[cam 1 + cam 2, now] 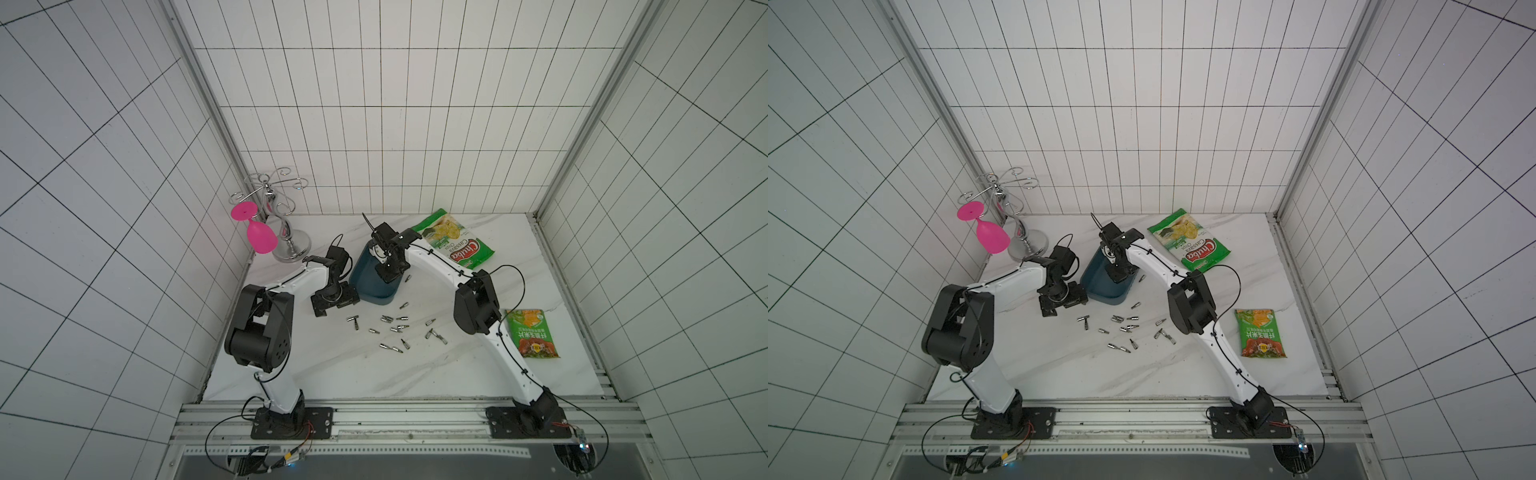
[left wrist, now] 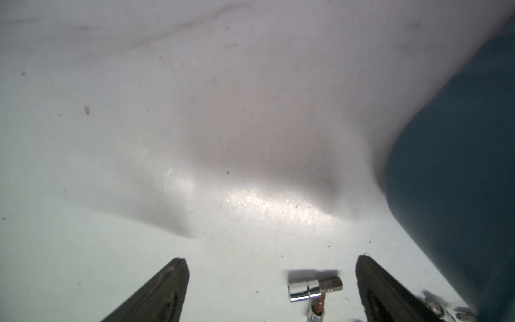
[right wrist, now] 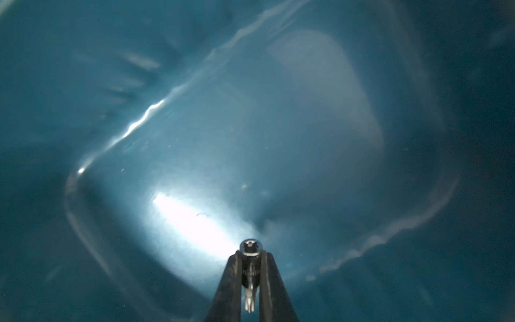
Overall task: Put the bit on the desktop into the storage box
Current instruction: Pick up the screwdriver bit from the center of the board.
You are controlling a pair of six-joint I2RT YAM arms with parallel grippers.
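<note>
Several small silver bits (image 1: pixel 392 328) lie scattered on the white marble desktop (image 1: pixel 332 365) in front of the dark teal storage box (image 1: pixel 370 289) (image 1: pixel 1100 286). My right gripper (image 3: pixel 250 255) (image 1: pixel 390 274) hangs over the inside of the box, shut on one bit (image 3: pixel 251 248) that sticks out past the fingertips. The box floor (image 3: pixel 278 139) fills the right wrist view. My left gripper (image 2: pixel 271 260) (image 1: pixel 334 303) is open just left of the box, low over the desktop. A silver bit (image 2: pixel 312 288) lies between its fingers, nearer the box-side one.
A green chips bag (image 1: pixel 457 241) lies behind the box on the right. A second snack bag (image 1: pixel 532 332) lies by the right arm. A chrome glass rack (image 1: pixel 286 245) with a pink glass (image 1: pixel 259 237) stands at the back left. Tiled walls close three sides.
</note>
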